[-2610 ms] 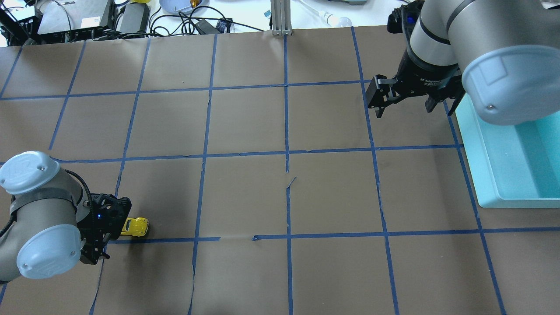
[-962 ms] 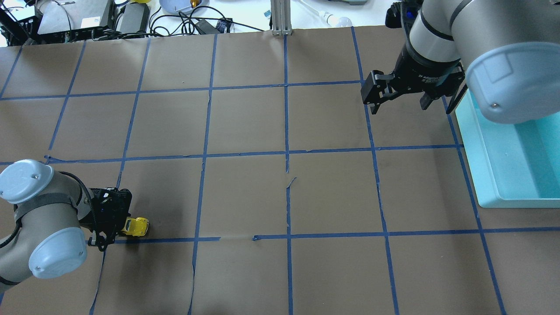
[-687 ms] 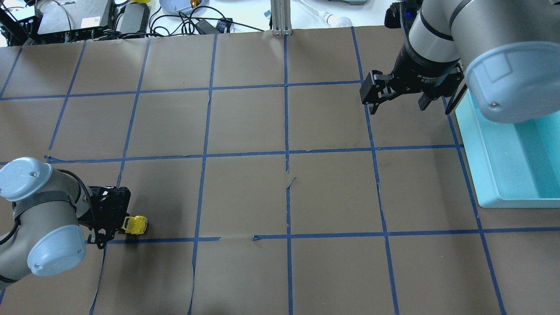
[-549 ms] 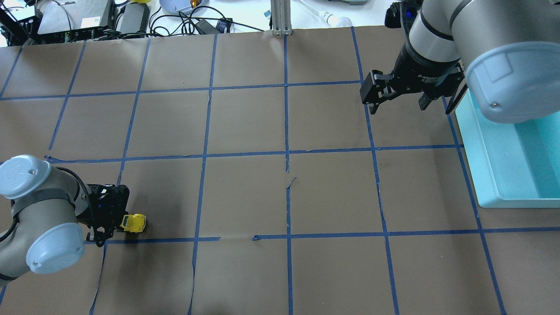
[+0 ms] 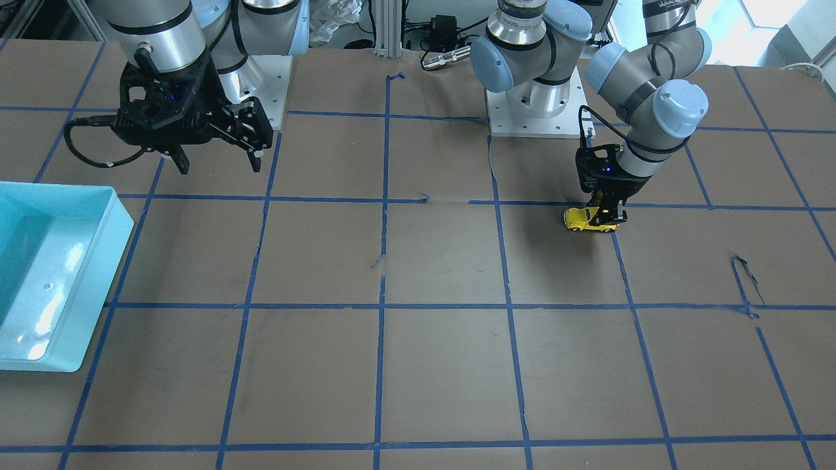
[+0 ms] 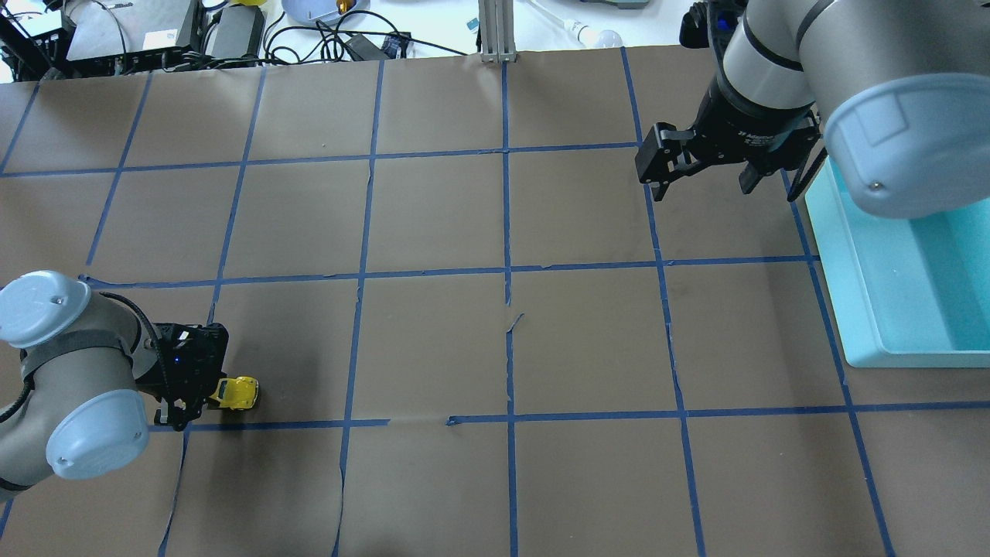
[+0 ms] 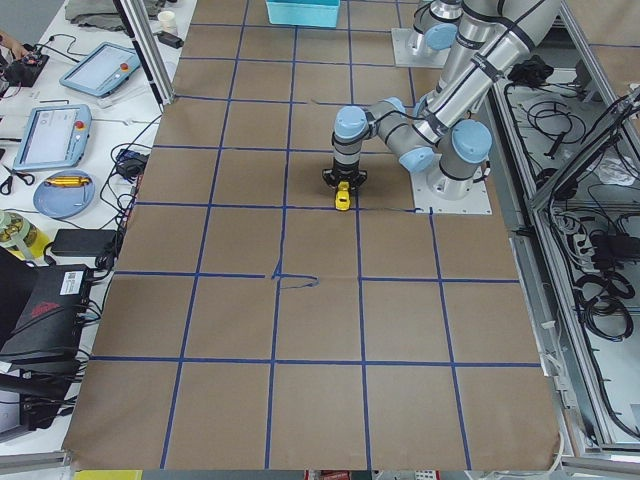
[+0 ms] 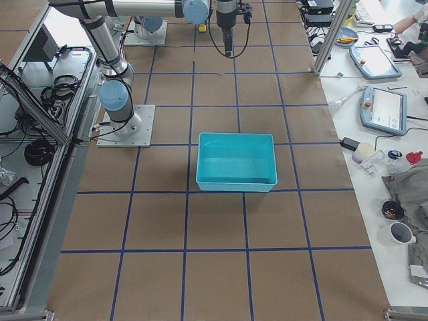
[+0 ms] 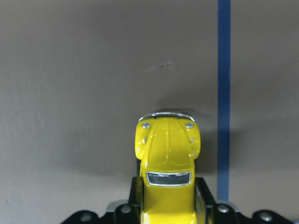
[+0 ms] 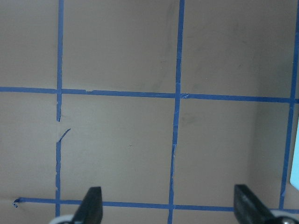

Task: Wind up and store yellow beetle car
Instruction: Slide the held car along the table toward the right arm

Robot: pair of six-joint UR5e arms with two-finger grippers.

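The yellow beetle car point(image 6: 236, 394) stands on the brown table near the left front, just above a blue tape line. My left gripper point(image 6: 207, 396) is shut on the car's rear half, its nose pointing away. The left wrist view shows the car point(image 9: 168, 158) between the black fingers point(image 9: 202, 198), wheels on the table. It also shows in the front-facing view point(image 5: 588, 219) under the left gripper point(image 5: 604, 212) and in the left view point(image 7: 342, 196). My right gripper point(image 6: 700, 182) is open and empty, hovering at the back right; its fingertips point(image 10: 91, 205) stand wide apart.
A light-blue bin point(image 6: 913, 286) sits at the right edge of the table, beside the right arm; it also shows in the front-facing view point(image 5: 46, 274) and the right view point(image 8: 236, 162). Blue tape lines grid the brown paper. Cables and devices lie beyond the far edge.
My left gripper has drawn the car slightly leftward and away from the tape line along the table. The right gripper drifted a little left and back, then stayed still.
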